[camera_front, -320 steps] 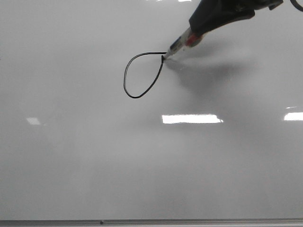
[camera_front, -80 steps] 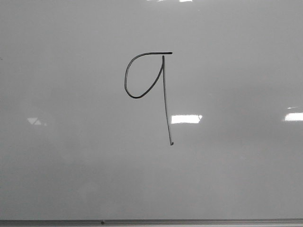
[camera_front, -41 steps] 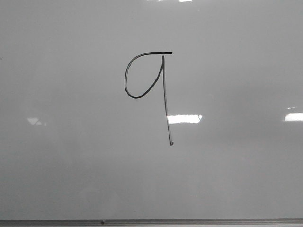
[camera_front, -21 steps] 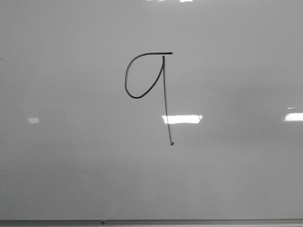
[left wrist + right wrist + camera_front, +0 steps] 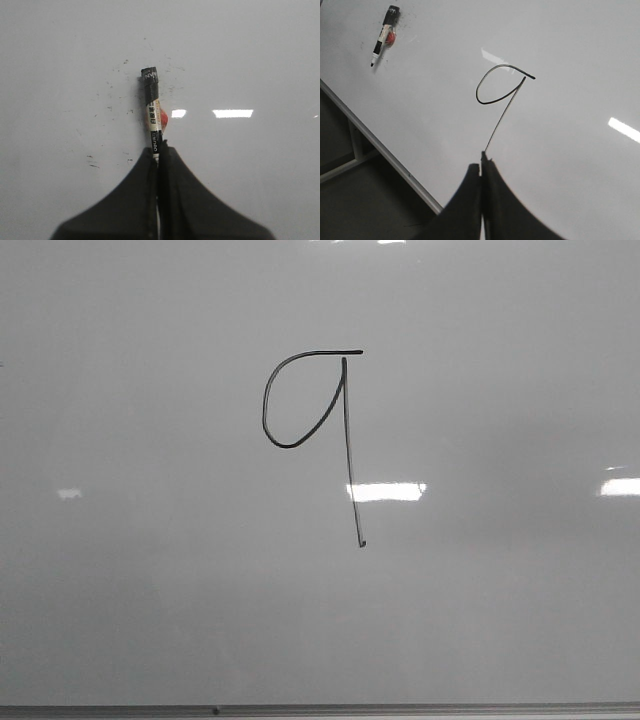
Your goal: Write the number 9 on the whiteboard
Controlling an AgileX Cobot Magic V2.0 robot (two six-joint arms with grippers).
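The number 9 [image 5: 349, 455] is a thin black line on the whiteboard [image 5: 150, 590], with a rounded loop, a flat top stroke and a long straight tail. No gripper shows in the front view. In the right wrist view my right gripper [image 5: 482, 165] is shut and empty, its tips just off the lower end of the 9's tail [image 5: 502, 117]. The marker [image 5: 384, 34] is stuck to the upright board, far from the 9. In the left wrist view my left gripper [image 5: 159, 150] is shut in front of the board, and the marker [image 5: 151, 100] is beyond its tips, its lower end hidden by them.
The board's thin grey frame edge [image 5: 400, 708] runs along the bottom and shows in the right wrist view [image 5: 375, 143]. Past it is dark floor with a support bar [image 5: 340, 165]. Faint ink specks [image 5: 107, 95] dot the board near the marker.
Since the earliest frame the tail of the 9 has appeared and the gripper with the marker has left the front view. Over the last two seconds only the light reflections shift.
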